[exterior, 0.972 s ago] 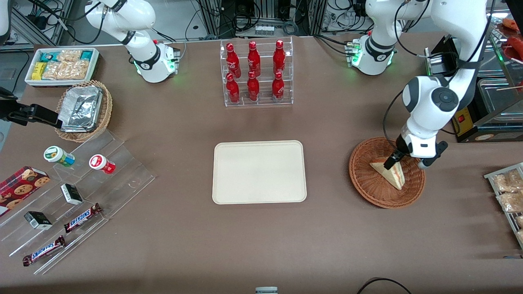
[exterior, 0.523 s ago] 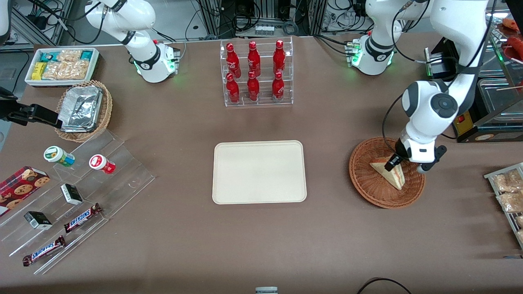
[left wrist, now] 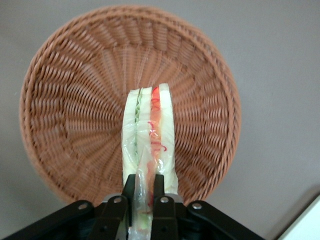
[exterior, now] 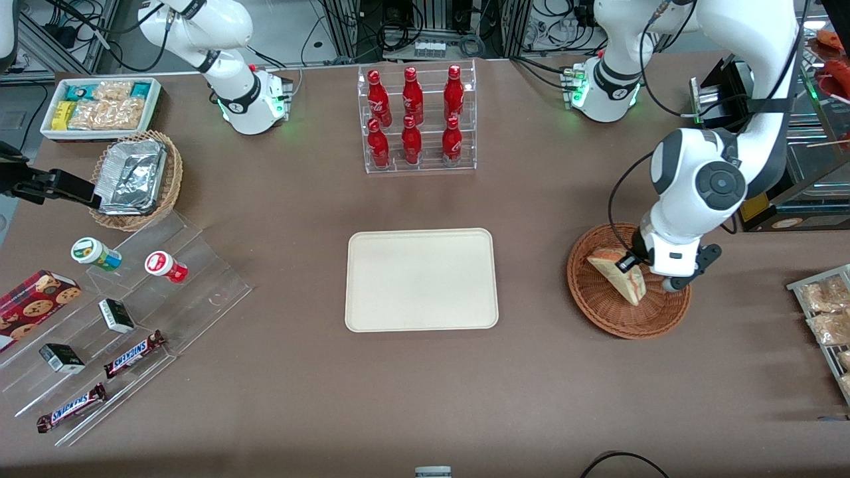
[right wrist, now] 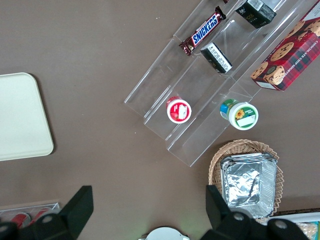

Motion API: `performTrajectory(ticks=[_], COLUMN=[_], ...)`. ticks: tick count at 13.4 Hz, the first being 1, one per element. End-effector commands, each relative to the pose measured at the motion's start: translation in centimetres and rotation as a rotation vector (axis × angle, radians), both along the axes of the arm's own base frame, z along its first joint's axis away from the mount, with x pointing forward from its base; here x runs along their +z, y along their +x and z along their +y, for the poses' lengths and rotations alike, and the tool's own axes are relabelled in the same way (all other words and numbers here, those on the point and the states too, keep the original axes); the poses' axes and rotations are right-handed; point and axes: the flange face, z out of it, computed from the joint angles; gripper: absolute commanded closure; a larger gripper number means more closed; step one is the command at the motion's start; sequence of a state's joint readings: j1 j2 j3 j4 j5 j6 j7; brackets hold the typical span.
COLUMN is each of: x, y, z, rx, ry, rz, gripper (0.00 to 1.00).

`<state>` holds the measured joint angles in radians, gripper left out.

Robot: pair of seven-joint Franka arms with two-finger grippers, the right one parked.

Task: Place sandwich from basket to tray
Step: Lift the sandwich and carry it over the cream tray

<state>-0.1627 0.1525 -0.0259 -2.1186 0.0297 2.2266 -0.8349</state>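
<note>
The left arm's gripper (exterior: 626, 263) is clamped on the sandwich (exterior: 618, 273), both fingers (left wrist: 129, 192) pinching its wide end, the wrapper bunched between them. The sandwich hangs over the reddish-brown basket (exterior: 597, 302), seemingly lifted off the weave. In the front view its long axis runs from about 11 o'clock down to 5 o'clock, with the narrow tip pointing toward 5 o'clock. The cut edge with red and green layers faces up toward the wrist camera. The cream tray (exterior: 421, 279) lies at the table's middle, well apart from the basket.
</note>
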Motion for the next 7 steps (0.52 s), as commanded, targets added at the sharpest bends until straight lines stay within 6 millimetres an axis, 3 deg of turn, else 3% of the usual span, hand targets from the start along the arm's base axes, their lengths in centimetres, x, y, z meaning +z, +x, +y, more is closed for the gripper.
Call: performTrajectory(ticks=[1,3,4,7], x=[6.4,9.6,10.0,8.1], y=[-1.8,-2.8,-3.5,-5.4], z=[-4.2,-10.3,-14.2,-26.2], rx=[-0.066,-0.133,-0.172,-0.302], ry=[0.025,0.03,0.026,0.022], rz=[0.032,0.046,0.047,0.041], gripper=[1.0,1.0,1.0,1.0])
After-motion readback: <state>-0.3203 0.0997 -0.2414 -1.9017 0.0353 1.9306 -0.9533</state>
